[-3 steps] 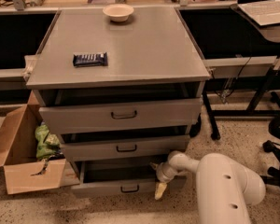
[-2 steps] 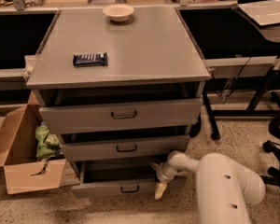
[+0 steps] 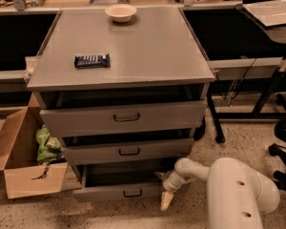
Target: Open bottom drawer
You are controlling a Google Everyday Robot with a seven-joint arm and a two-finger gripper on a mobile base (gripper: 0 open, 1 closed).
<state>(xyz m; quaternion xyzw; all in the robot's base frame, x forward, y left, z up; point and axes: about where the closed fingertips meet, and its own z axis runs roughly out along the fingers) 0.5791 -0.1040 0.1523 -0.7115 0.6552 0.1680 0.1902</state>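
Note:
The grey cabinet [image 3: 119, 51] has three drawers, all pulled out a little. The bottom drawer [image 3: 112, 191] is the lowest, with a shallow front and a small dark loop handle [image 3: 132, 193]; it stands out furthest, with its dark inside showing. My white arm [image 3: 238, 194] reaches in from the lower right. My gripper [image 3: 166, 199] is at the right end of the bottom drawer's front, its pale tip pointing down toward the floor.
An open cardboard box [image 3: 26, 159] with green bags stands on the floor left of the cabinet. A bowl [image 3: 120, 12] and a dark snack bar [image 3: 91, 60] lie on the cabinet top. Desk legs [image 3: 262, 104] and a chair base [image 3: 283, 149] stand at the right.

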